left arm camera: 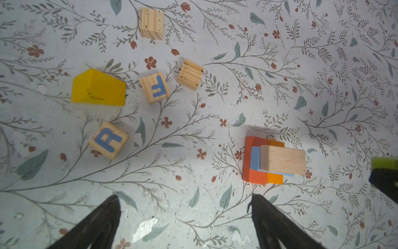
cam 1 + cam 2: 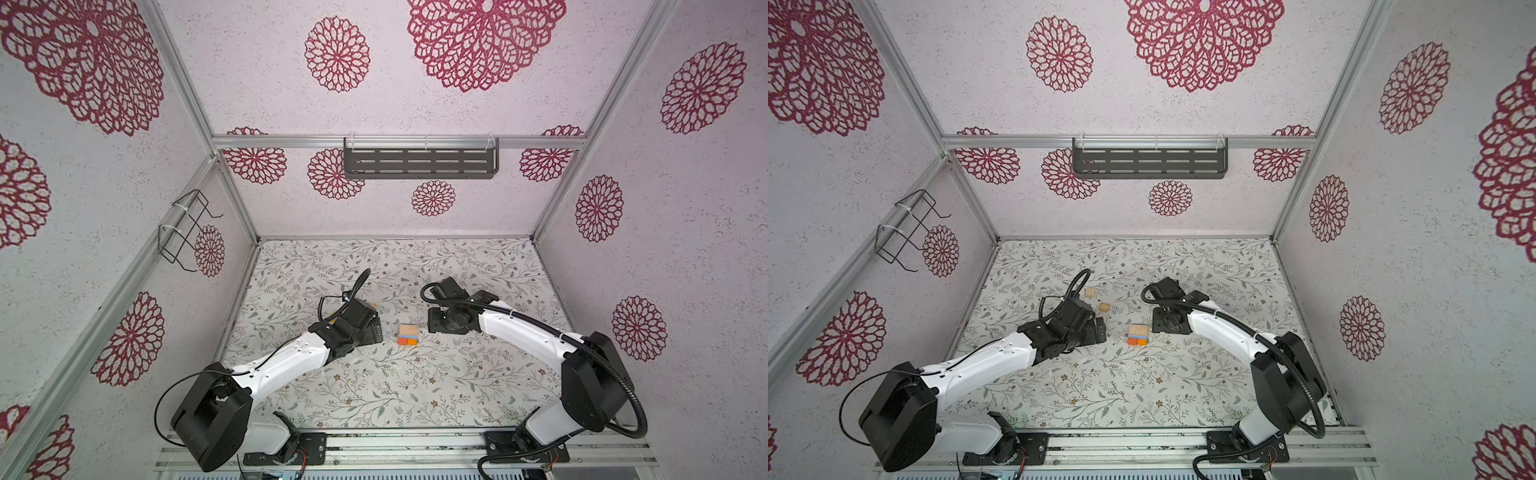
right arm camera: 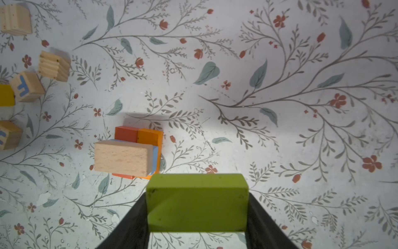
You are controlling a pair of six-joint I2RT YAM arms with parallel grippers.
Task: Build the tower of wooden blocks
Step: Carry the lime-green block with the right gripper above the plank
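Note:
The tower [image 2: 408, 334] [image 2: 1138, 336] stands mid-table between my two arms: a red-orange and an orange brick at the base, a blue brick, then a tan brick [image 3: 122, 157] on top. My right gripper [image 3: 197, 194] is shut on a lime-green brick [image 3: 197, 202], held above the table just beside the tower [image 3: 148, 138]. My left gripper [image 1: 184, 196] is open, with only bare table between its fingers, a little short of the tower [image 1: 254, 170]. Beyond it lie a yellow roof piece [image 1: 99, 88], lettered cubes [image 1: 154, 87] [image 1: 107, 140] and plain wood cubes [image 1: 190, 74] [image 1: 151, 23].
A black slotted shelf [image 2: 419, 162] hangs on the back wall and a wire rack [image 2: 187, 228] on the left wall. Aluminium frame posts and patterned walls close in the floral table [image 2: 415, 395]. Both arm bases sit on the front rail.

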